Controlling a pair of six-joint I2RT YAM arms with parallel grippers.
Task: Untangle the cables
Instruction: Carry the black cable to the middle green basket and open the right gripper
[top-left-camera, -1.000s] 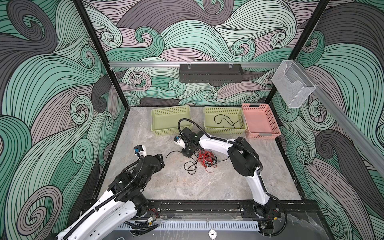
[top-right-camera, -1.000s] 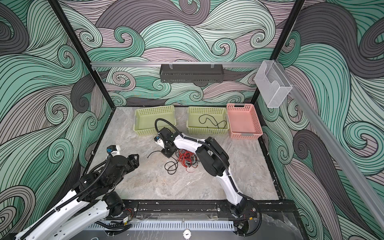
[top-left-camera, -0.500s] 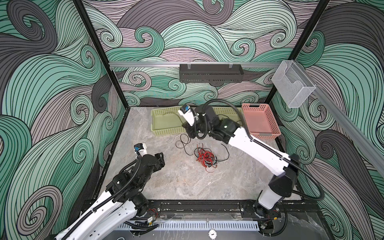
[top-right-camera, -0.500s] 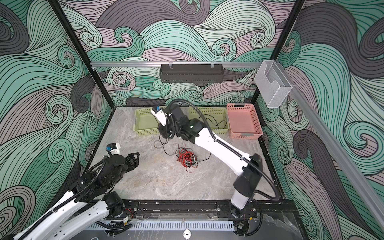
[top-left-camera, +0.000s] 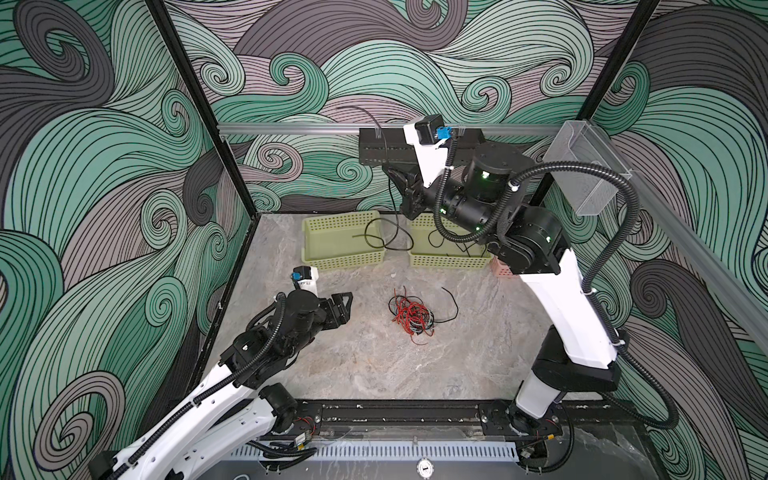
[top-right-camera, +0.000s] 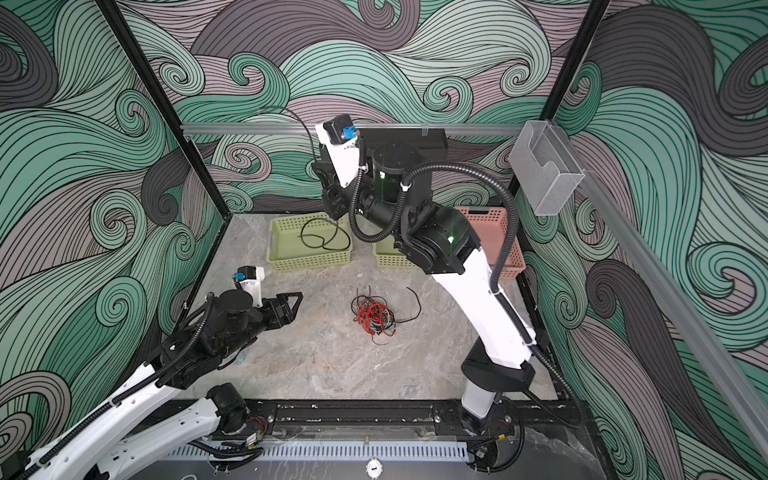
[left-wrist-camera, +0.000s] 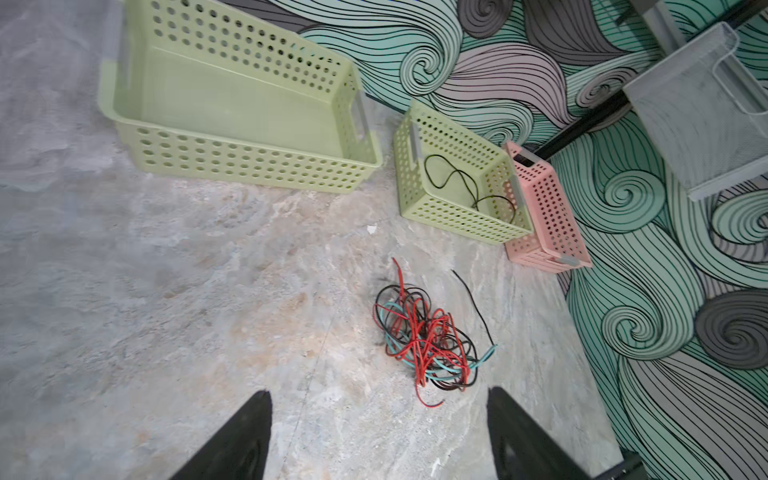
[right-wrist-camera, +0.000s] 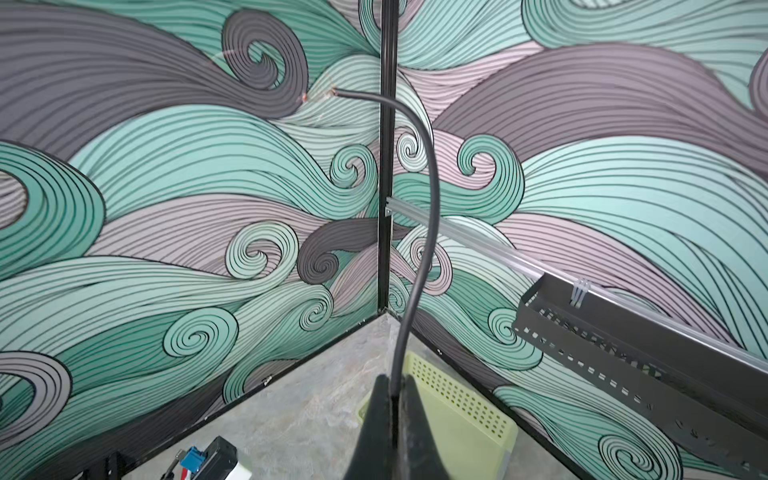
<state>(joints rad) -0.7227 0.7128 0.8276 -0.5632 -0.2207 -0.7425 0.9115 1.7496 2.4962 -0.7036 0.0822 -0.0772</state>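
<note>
Right gripper (right-wrist-camera: 392, 388) held high, pinching black cable (right-wrist-camera: 433, 187)

Both top views looked steeply down from the front, sharing the tabletop (top-left-camera: 353, 365); the right wrist view faced the wall (right-wrist-camera: 208, 187).

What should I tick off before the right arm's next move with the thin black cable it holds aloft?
1. Right pincer shut on the thin black cable: ok.
2. Held cable clear of the tangled heap of red, black and teal cables: ok.
3. Left pincer open and empty: ok.
4. Held cable's lower loop inside the leftmost pale green perforated plastic basket: cannot tell.
5. Left pincer away from the heap: ok.
</note>
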